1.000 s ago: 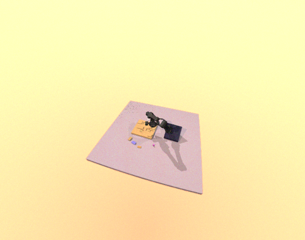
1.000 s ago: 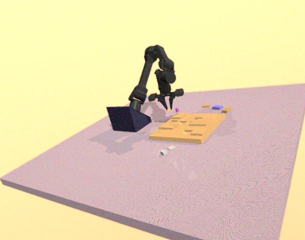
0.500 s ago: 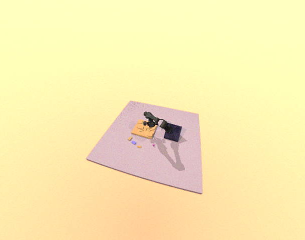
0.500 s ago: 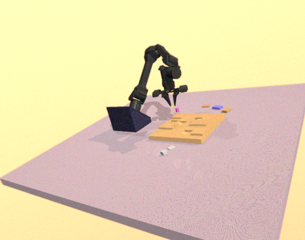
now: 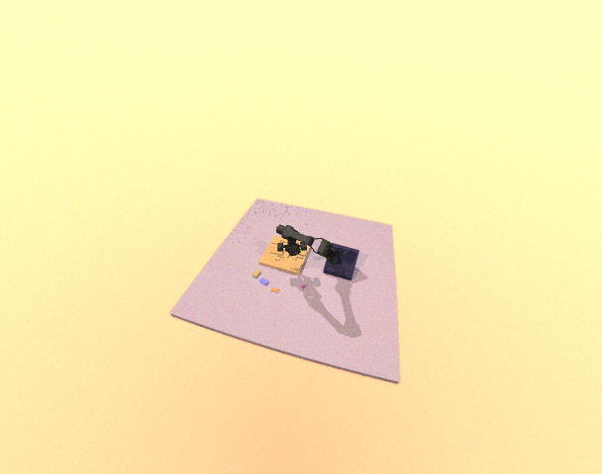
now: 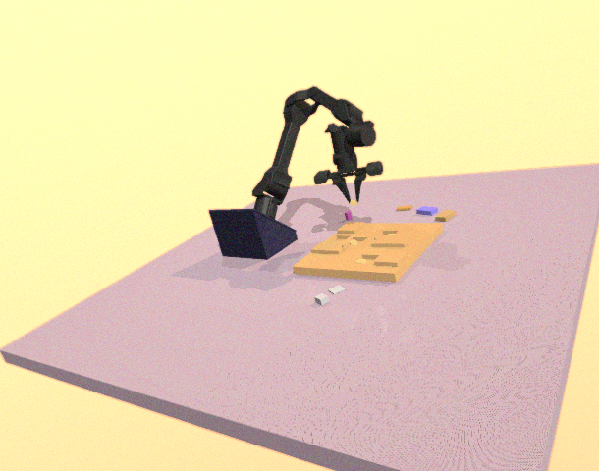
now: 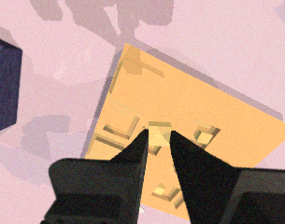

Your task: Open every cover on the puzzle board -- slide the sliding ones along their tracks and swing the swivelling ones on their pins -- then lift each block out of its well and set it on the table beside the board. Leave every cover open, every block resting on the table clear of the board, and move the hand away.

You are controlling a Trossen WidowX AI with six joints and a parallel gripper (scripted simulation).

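Observation:
My gripper (image 6: 353, 201) (image 7: 159, 133) is shut on a small pale yellow block (image 6: 353, 203) (image 7: 159, 135), held in the air above the orange puzzle board (image 5: 270, 263) (image 6: 419, 234) (image 7: 179, 100). The board has several wells, slots and raised covers; yellow pieces (image 7: 205, 137) show in openings. How far each cover is open is too small to tell. On the table lie a tan block (image 5: 257, 274) (image 6: 445, 216), a blue block (image 5: 263, 281) (image 6: 426, 210), a flat orange block (image 5: 274, 289) (image 6: 404, 208) and a magenta block (image 5: 303, 286) (image 6: 348, 215), all off the board.
Two white pieces, a cube (image 6: 321, 299) and a flat one (image 6: 336, 289), lie on the table (image 5: 230, 306) (image 6: 213, 354) on the board's other side. The dark arm base (image 5: 346, 265) (image 6: 239, 233) (image 7: 4, 89) stands beside the board. The arm hides part of the board in the top view.

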